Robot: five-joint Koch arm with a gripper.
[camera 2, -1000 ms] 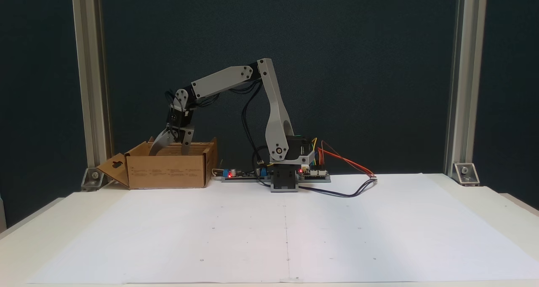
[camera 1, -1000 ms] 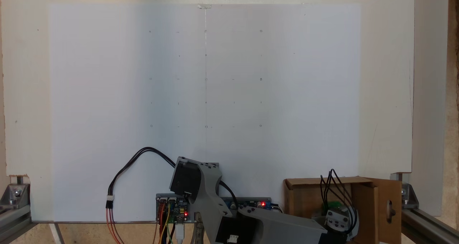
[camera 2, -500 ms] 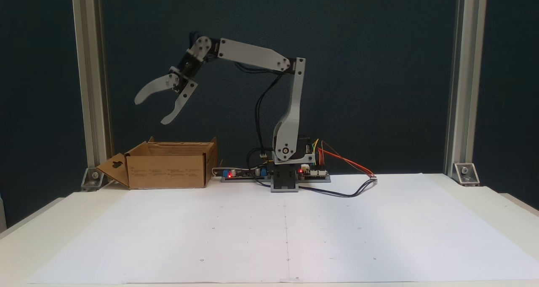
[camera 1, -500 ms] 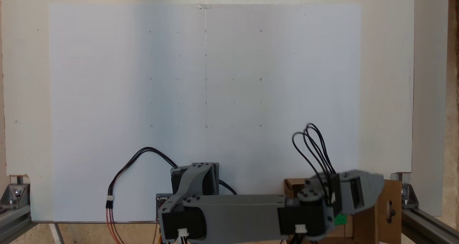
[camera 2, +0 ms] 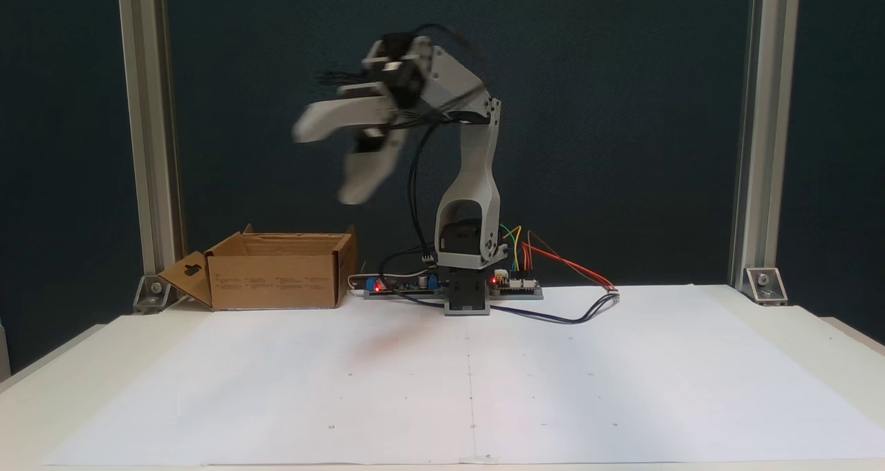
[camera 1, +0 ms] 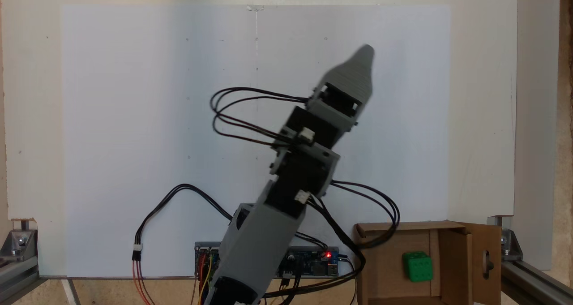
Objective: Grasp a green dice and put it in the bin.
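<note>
Green dice (camera 1: 417, 266) sits on the floor of the bin (camera 1: 385, 260), seen from above in a fixed view, nearer the flap side w/ the slot cutout at the right of that view. Nothing touches it; pips visible on top face. Bin is a brown cardboard box at the desk's back edge, flaps open; in a fixed view from the front it stands left of the arm base (camera 2: 467, 298), slotted flap (camera 2: 185, 277) folded out to the left.

End effector (camera 2: 325, 163) is raised high, well above and apart from the bin, blurred by motion. Jaws part open, nothing between them: one finger (camera 2: 332, 118) roughly level, other angled down. From above, the end effector (camera 1: 365, 56) points up-right over the white paper sheet (camera 1: 134, 117), one jaw behind the other. Black cables (camera 1: 241, 117) loop off the wrist. Red LEDs lit on the boards (camera 2: 515, 284) by the base.
</note>
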